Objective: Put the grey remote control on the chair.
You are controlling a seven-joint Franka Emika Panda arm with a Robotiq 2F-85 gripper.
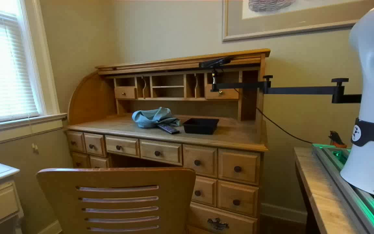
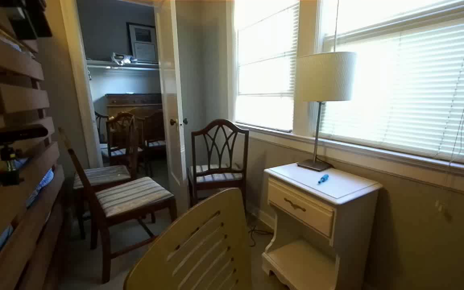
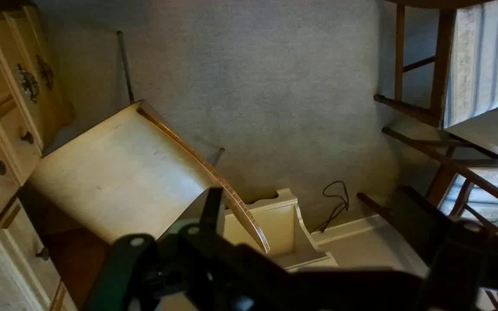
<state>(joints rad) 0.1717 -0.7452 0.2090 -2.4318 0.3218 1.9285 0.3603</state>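
Remote (image 1: 168, 128) is seen on bench (image 1: 235, 135) beside cloth (image 1: 151, 118); chair (image 1: 118, 204) noted at bench; end effector (image 3: 311, 196) observed with fingers apart.

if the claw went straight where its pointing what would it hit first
Probably the floor; depth is unclear in the wrist view, and the chair's back beside that line could be clipped first.

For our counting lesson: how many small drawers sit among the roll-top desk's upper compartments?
2, in an exterior view: the left-hand drawer, and the right-hand drawer, partly behind a black bar. No other seems hidden.
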